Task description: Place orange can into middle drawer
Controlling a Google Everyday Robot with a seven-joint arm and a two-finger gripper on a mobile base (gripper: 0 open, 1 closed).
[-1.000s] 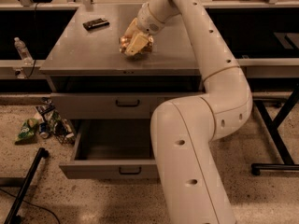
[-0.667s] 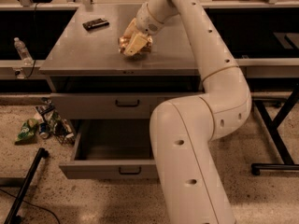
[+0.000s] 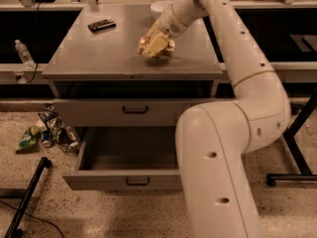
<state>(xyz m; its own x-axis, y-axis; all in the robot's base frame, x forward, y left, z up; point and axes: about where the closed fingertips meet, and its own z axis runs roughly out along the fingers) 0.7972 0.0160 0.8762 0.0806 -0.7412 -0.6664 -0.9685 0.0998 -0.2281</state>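
Camera view: a single shot looks down on a grey cabinet, with the robot's pale arm (image 3: 233, 133) rising across the right foreground.
Gripper: the gripper (image 3: 155, 44) is down at the orange can (image 3: 167, 48), near the middle of the counter (image 3: 99, 53). It is clamped on the can.
Orange can: it sits on or just above the counter, right of centre and well back from the front edge, with part of it hidden behind the gripper.
Middle drawer: the middle drawer (image 3: 126, 181) stands pulled out below, its cavity open to the top, apparently so that it can receive a drop from above.
Reason for the pose: the arm reaches over from the right, probably so that the can may be carried forward past the counter's edge and lowered.
Surroundings: a flat black object (image 3: 101, 25) lies at the back left and a white bowl (image 3: 161, 8) sits behind the gripper. A water bottle (image 3: 24, 53) and some litter (image 3: 47, 133) are off to the left.
Obstacles: the closed upper drawer (image 3: 134, 110) and the counter's lip lie between the can and the drawer. The arm's own bulk overlaps the drawer's right end in the shot.
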